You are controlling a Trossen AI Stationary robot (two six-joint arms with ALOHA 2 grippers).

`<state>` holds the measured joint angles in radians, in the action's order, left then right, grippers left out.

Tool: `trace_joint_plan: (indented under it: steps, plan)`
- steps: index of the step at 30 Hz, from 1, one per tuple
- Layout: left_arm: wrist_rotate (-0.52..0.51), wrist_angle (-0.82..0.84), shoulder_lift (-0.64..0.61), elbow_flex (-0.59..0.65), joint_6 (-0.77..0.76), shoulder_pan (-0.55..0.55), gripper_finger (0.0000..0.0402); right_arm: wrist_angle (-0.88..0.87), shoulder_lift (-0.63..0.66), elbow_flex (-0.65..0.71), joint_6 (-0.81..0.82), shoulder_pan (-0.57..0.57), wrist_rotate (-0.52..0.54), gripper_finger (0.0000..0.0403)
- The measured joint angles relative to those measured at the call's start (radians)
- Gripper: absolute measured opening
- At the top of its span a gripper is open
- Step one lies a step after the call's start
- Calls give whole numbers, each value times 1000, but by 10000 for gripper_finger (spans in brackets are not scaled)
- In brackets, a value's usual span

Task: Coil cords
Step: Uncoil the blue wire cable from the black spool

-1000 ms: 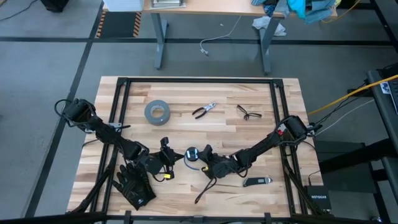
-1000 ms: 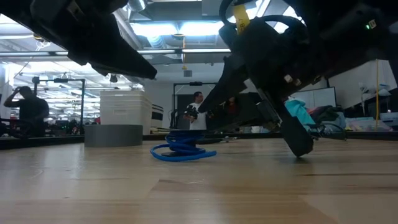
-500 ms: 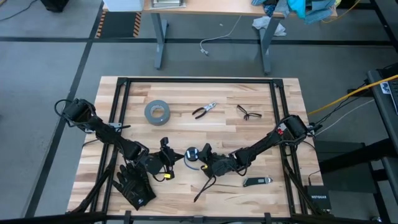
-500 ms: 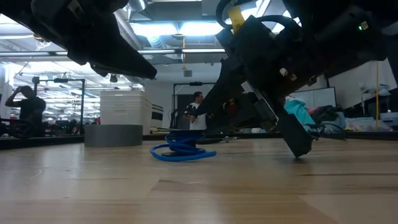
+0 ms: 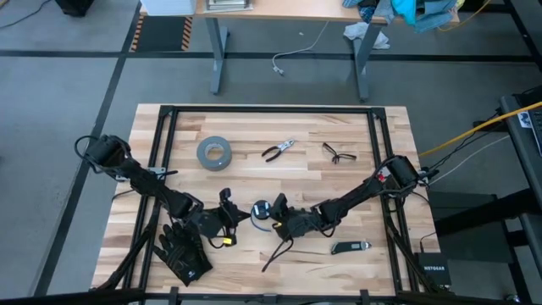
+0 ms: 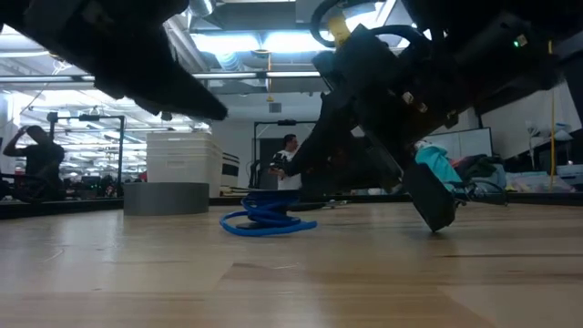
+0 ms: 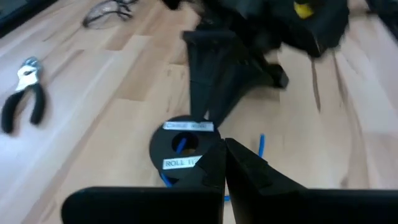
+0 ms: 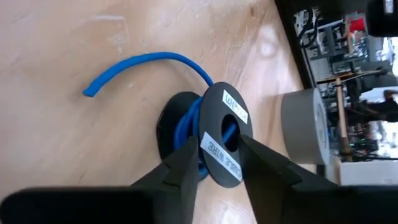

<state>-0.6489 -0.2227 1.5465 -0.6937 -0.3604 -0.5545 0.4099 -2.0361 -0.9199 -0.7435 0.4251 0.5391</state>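
Even overhead light up top; low view backlit, wrist views blurry.

High view: directly overhead, whole desk (image 5: 254,182) in frame. Low view: desk-surface level, facing the room beyond. Both wrist views: close, angled down at the cords (image 7: 182,144) from opposite sides. All four views share the cords; the grey tape roll (image 5: 213,152) appears in three.

1 spool (image 5: 262,210), 1 tape roll (image 5: 214,152), 1 pliers (image 5: 278,150)
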Motion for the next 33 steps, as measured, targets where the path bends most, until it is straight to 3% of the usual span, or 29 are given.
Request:
trace_joint_plan:
  steps: [11, 16, 26, 33]
  plan:
    - [-16, -74, 172, 0, 121, 47, 2, 2, 0, 0, 10, -1, -1, 38]
    - [-23, -105, 196, 0, 153, 60, 2, 4, 0, 0, 11, -1, 1, 7]
    - [-26, -113, 192, -23, 220, 13, 2, 25, -6, -16, 19, 2, 24, 3]
    - [-214, -110, 192, -27, 330, -46, 2, -71, -8, -75, 62, 1, 35, 2]
